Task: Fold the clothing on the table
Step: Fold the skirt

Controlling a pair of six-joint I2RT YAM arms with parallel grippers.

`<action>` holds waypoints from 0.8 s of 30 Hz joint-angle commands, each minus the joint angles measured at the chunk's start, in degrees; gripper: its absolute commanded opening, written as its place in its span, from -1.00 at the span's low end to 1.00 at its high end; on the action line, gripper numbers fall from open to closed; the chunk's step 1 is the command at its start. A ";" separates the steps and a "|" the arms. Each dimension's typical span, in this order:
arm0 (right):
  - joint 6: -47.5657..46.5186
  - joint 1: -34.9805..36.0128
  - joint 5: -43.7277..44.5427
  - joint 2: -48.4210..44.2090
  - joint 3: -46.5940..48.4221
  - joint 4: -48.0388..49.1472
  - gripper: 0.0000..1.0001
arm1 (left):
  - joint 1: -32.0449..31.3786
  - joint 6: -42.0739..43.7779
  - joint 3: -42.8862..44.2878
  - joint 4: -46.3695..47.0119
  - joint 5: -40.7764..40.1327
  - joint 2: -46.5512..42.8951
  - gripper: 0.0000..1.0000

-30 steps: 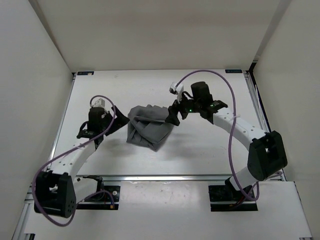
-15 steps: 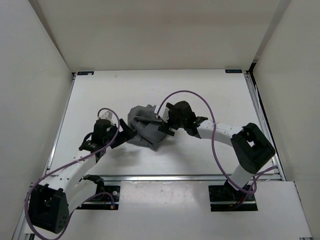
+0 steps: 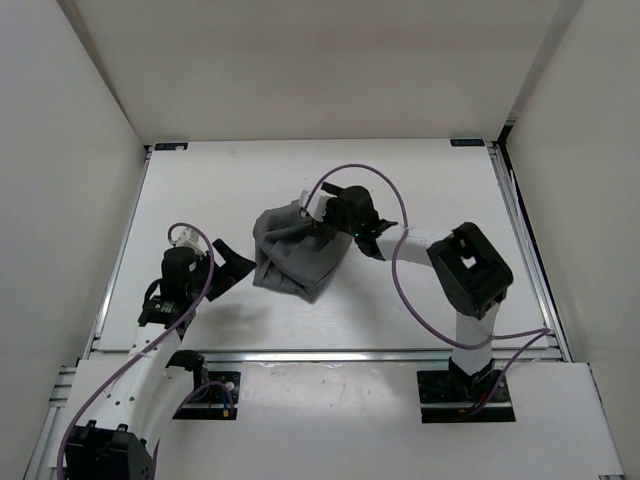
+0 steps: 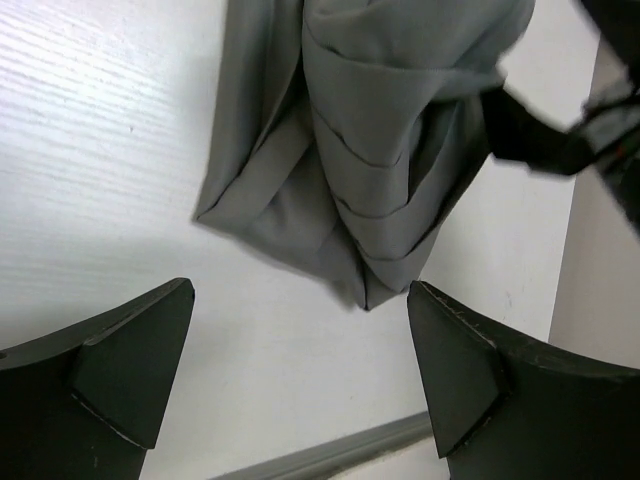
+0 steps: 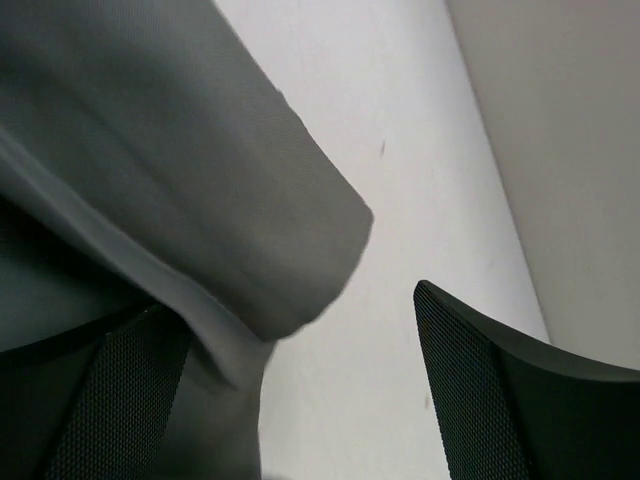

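Pale walls (image 3: 300, 60) are closing in a white counter (image 3: 420, 180) that is carrying silver rails (image 3: 330, 353) along its edges. Near the middle of that counter the grey clothing (image 3: 295, 260) is lying in a loose, wrinkled bundle, with folds stacking over one another and a pointed corner hanging toward my bases.

I am holding my left end effector (image 3: 232, 268) just beside the bundle's left edge, apart from the cloth and low over the bare counter. Its jaws are standing spread wide and are gripping nothing. From the left wrist camera the clothing (image 4: 370, 150) is lying ahead of the left end effector (image 4: 300, 300), with a strip of white counter (image 4: 100, 150) showing between the cloth's corner and the jaws.

I am pressing my right end effector (image 3: 315, 222) into the bundle's upper right part. In the right wrist view its jaws are standing wide apart around the right end effector (image 5: 290, 300), and a rounded fold of the clothing (image 5: 150, 150) is draping over one jaw and reaching into the gap. The other jaw is hanging clear over the counter (image 5: 400, 150). I am not pinching the cloth.
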 commanded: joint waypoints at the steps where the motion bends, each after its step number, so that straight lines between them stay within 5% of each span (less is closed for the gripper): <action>1: 2.82 3.39 -5.06 3.99 9.87 8.30 0.84 | 1.38 3.26 1.50 -4.72 3.90 -0.96 0.97; 4: 5.97 6.91 -5.50 7.25 15.67 14.02 0.85 | 4.01 5.99 2.82 -7.80 6.19 -0.70 0.97; 9: 14.68 7.62 -13.76 7.09 25.01 0.35 0.92 | 6.21 7.05 3.53 -6.93 8.03 1.05 0.98; 14: 25.73 3.24 -8.04 1.22 23.87 -11.84 0.98 | 3.76 5.65 3.17 -0.79 6.99 4.39 0.97; 18: 33.32 -3.71 -19.99 -6.78 15.73 -20.05 0.99 | 2.26 5.21 3.17 8.51 7.60 8.52 0.97; 24: 34.29 -5.82 -18.86 -16.98 2.80 -22.09 0.98 | -4.68 -2.15 5.02 24.25 3.66 12.31 0.97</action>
